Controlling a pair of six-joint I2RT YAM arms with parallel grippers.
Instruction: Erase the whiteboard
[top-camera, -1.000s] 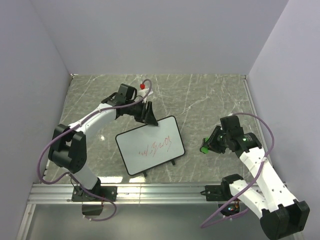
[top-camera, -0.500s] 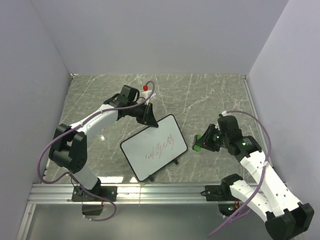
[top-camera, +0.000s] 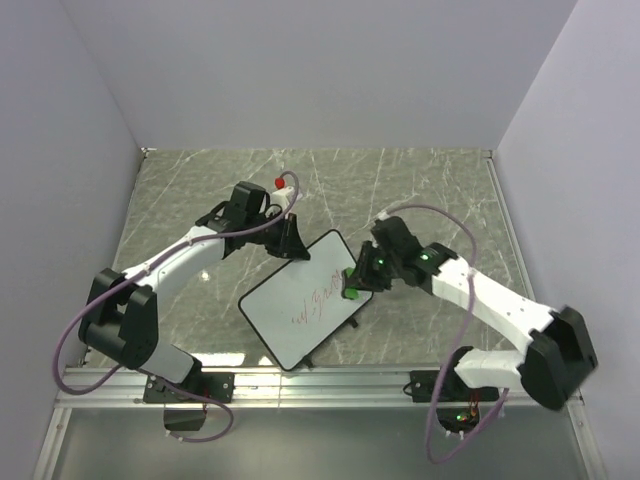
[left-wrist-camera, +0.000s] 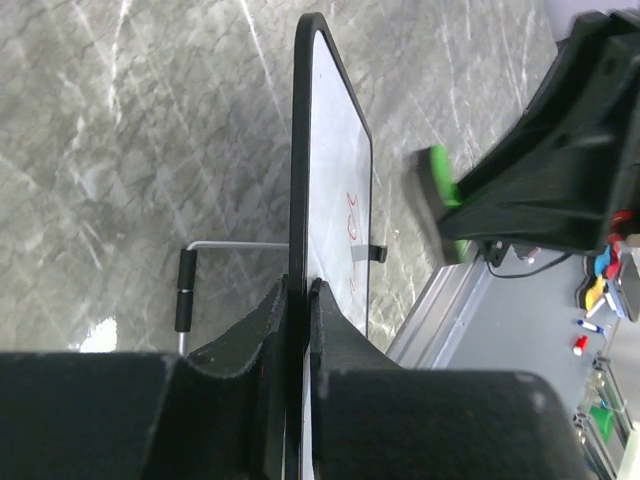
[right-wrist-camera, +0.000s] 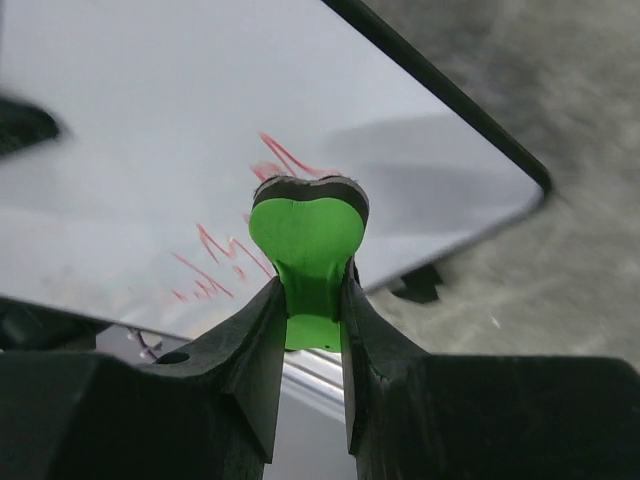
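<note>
Glossy white whiteboard (top-camera: 300, 305), thin black rim, red marker scrawl across its face. The desk (top-camera: 430, 190) is grey-green stone pattern, veined white like marble. The eraser (right-wrist-camera: 305, 235) is bright green, dark-edged. The left arm (top-camera: 190, 258) and right arm (top-camera: 490, 305) are white with black joints, trailing purple cables (top-camera: 75, 330).

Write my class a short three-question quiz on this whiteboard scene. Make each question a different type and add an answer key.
1. True or false: the left gripper is clamped on the whiteboard edge.
2. What does the right gripper hold? A) a marker B) a green eraser C) a cloth
3. Fill in: the writing on the whiteboard is ___ in colour.

Key: 1 true; 2 B; 3 red.
</note>
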